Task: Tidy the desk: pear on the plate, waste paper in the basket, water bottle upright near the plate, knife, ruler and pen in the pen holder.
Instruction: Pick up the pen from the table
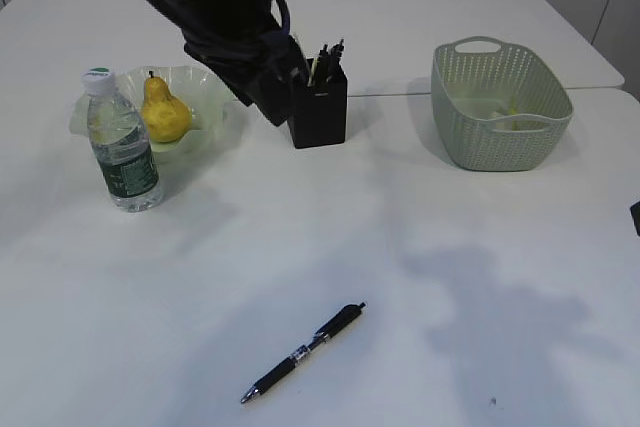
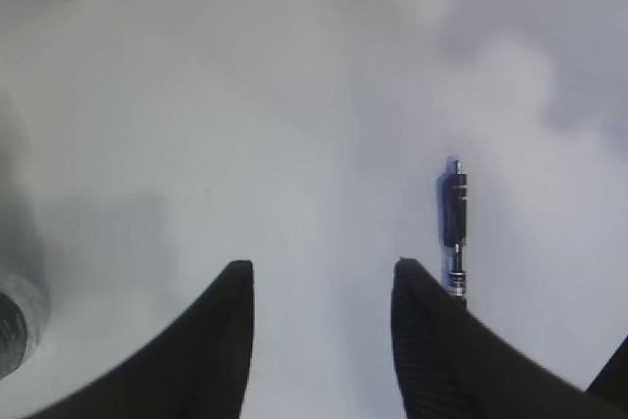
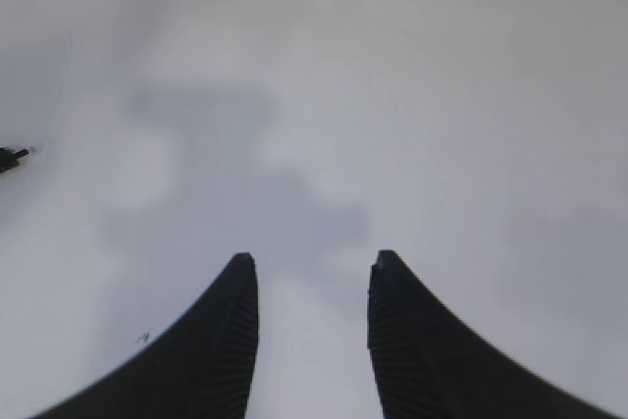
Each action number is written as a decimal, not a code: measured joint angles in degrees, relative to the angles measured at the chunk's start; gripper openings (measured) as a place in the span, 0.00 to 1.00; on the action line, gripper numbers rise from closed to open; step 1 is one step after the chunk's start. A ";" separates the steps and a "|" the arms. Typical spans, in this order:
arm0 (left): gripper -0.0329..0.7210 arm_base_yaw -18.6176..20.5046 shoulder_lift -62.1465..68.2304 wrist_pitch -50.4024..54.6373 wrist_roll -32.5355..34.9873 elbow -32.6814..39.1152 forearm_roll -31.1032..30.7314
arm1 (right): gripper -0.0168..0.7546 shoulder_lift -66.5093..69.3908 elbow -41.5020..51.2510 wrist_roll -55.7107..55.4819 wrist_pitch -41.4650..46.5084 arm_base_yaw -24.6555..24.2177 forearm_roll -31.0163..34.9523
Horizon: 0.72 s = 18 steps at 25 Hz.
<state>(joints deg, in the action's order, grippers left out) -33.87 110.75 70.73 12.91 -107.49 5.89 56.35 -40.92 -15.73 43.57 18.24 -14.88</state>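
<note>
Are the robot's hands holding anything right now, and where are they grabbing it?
No. The left gripper and right gripper are both open with only bare table between their fingers. The pen lies loose on the table.

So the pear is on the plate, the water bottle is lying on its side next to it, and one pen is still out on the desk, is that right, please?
Not quite: the water bottle is standing upright, cap on top, as the exterior view shows. The rest holds: the pear sits on the plate beside it, and one pen still lies out on the desk.
</note>
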 joint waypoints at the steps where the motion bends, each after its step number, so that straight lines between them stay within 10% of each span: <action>1: 0.48 -0.82 0.00 0.10 0.00 0.00 0.02 | 0.43 0.00 0.00 0.00 0.00 0.00 0.25; 18: 0.50 -7.58 0.00 -2.28 -6.75 13.39 0.50 | 0.43 0.00 0.00 0.00 3.63 0.00 0.65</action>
<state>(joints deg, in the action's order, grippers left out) -41.45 110.75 68.45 6.16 -94.10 6.39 56.35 -40.92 -15.73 47.19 18.24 -14.23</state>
